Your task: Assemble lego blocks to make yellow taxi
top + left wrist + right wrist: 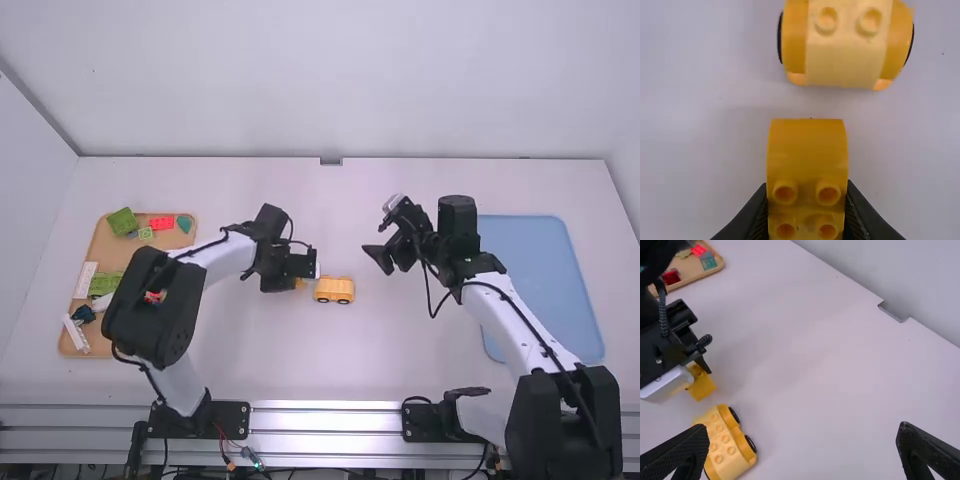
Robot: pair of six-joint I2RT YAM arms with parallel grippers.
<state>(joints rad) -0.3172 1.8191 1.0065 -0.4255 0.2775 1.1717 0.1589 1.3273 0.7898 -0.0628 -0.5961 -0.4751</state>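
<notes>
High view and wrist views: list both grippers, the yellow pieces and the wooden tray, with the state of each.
Left gripper: closed on the yellow block
Right gripper: open, empty
Yellow block: gripped, studs showing
Wheeled yellow base: upright, apart from the block
Wooden tray: holding assorted blocks

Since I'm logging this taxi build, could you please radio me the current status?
Left gripper shut on yellow block; right gripper open, empty. Wheeled yellow base on table, apart from block. Nothing seen between them.
</notes>
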